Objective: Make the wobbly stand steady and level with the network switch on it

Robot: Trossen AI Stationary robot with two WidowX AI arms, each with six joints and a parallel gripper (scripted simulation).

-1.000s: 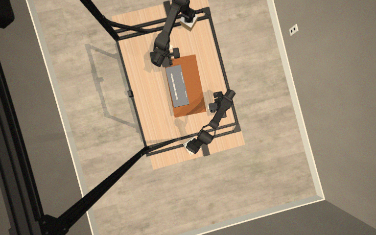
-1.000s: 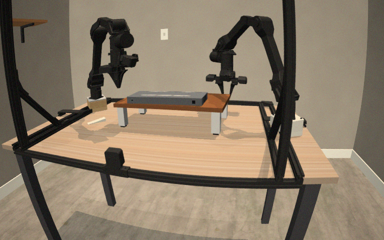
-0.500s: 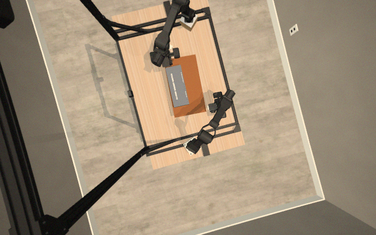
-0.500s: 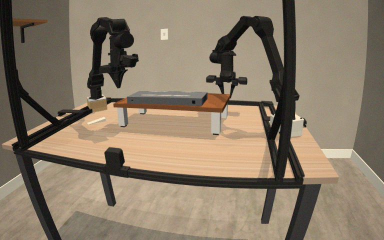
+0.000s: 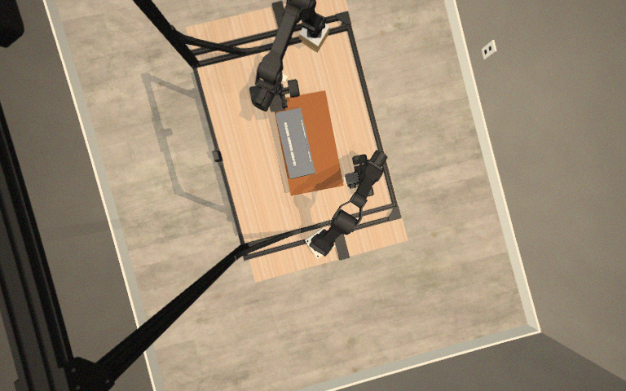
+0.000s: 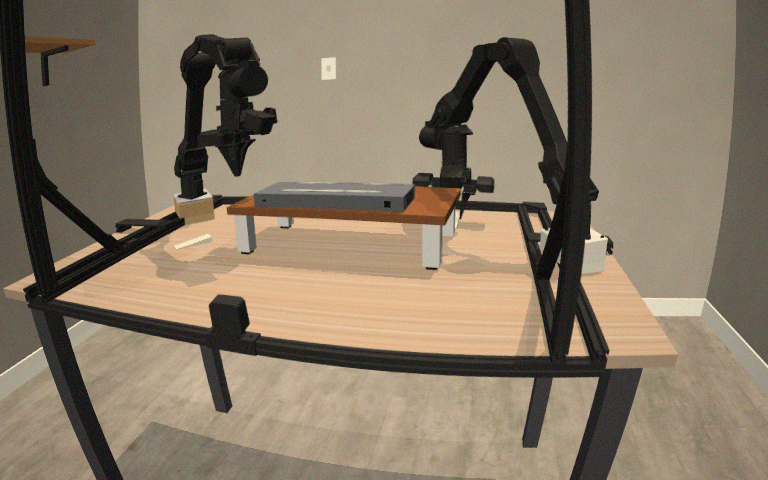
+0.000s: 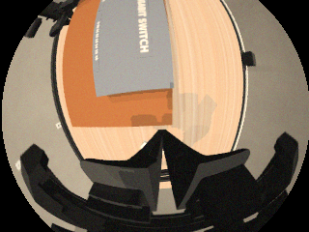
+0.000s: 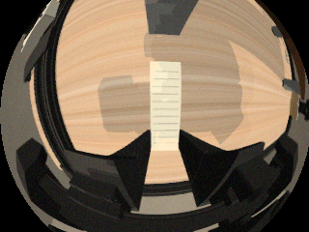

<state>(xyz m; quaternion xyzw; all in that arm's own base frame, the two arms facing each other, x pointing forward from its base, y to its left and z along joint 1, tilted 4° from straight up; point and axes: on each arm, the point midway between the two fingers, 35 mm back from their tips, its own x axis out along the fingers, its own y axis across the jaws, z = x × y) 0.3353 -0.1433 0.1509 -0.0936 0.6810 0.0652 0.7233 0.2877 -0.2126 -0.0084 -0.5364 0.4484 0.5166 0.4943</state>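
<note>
Both arms (image 5: 287,39) (image 5: 364,186) (image 6: 194,107) (image 6: 535,90) are matte black, with rounded joint housings and chunky links. Each end effector (image 6: 237,173) (image 6: 461,215) (image 7: 163,131) (image 8: 164,132) has black, tapered fingers, broad at the root and narrowing to pointed tips.

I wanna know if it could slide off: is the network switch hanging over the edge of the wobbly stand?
No, the network switch sits wholly on the stand's orange-brown top.
</note>
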